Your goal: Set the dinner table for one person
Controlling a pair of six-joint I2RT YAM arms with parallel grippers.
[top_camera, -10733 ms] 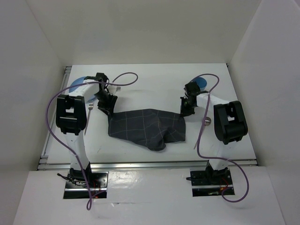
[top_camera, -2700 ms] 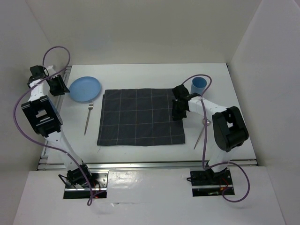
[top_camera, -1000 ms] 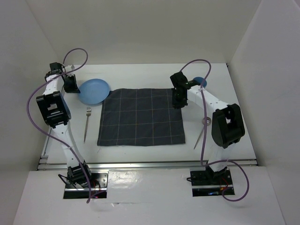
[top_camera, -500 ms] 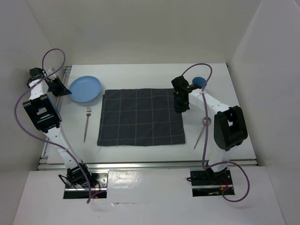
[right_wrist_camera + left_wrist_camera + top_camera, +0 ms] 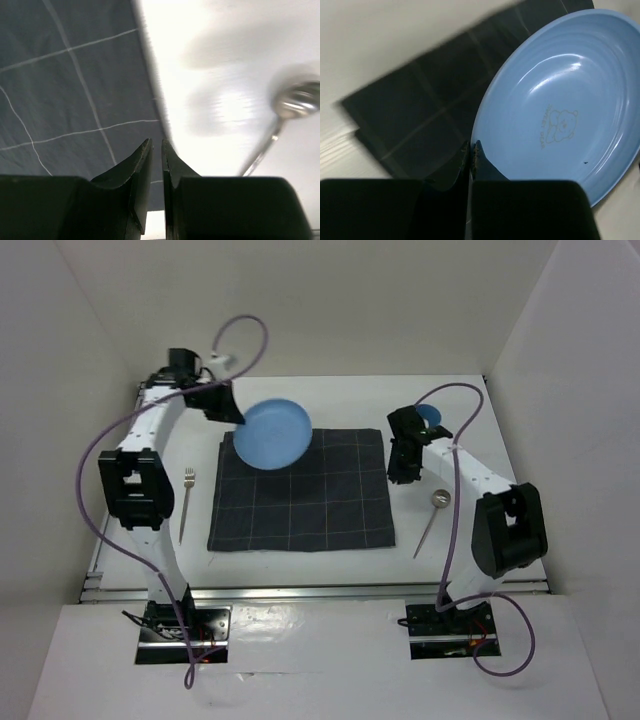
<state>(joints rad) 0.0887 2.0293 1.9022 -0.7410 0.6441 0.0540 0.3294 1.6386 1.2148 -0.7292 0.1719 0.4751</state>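
Aloft over the dinner table [image 5: 330, 400], left claw [image 5: 471, 150] pinches blue plate [image 5: 560, 110].

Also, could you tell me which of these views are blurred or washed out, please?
Top external: left arm blurred, evenly lit. Left wrist: the cloth is smeared at its edges; glare streaks the blue plate. Right wrist: the spoon and the cloth edge are blurred; the white table is blown out.

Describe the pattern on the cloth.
Dark grey square cloth, thin pale grid lines; clearest in right wrist view.
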